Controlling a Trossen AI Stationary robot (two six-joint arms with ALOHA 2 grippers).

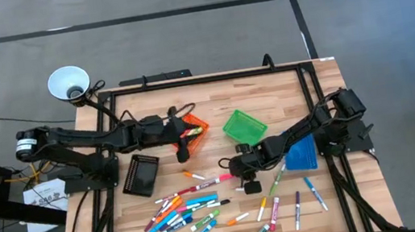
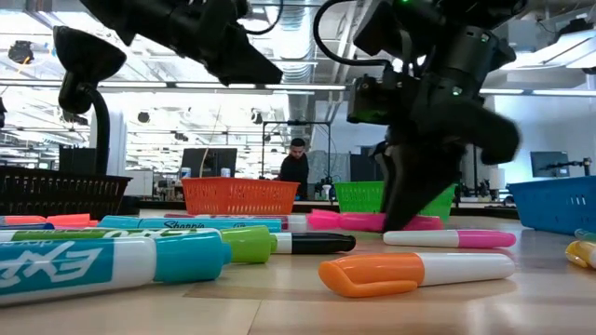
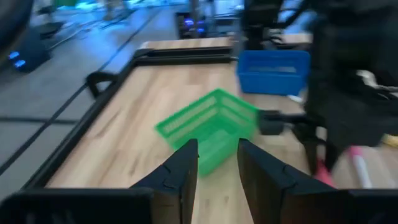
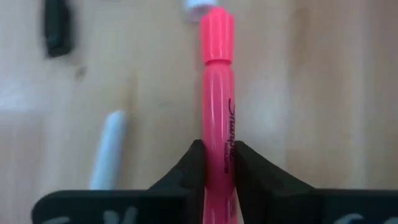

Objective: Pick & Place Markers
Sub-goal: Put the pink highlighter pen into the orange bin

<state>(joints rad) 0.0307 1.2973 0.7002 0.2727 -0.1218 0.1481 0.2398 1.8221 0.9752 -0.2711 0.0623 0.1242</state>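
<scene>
While the right claw (image 4: 217,163) is clamped on a pink marker (image 4: 217,93) low over the wooden surface (image 1: 214,107), other markers (image 1: 180,211) lie scattered in front, one orange-capped (image 2: 372,274), one reading "EXPO" (image 2: 56,265), one "Sharpie" (image 2: 191,224). Behind it stand the green bin (image 1: 244,126) and blue bin (image 1: 301,154). Farther left, the left claw (image 3: 217,165), fingers slightly apart and empty, hangs over the orange bin (image 1: 193,130).

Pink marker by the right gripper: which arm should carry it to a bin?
Right. The right gripper is already shut on the pink marker, low at the table's middle. The left gripper hangs open over the orange bin, holding nothing, farther from the marker.
</scene>
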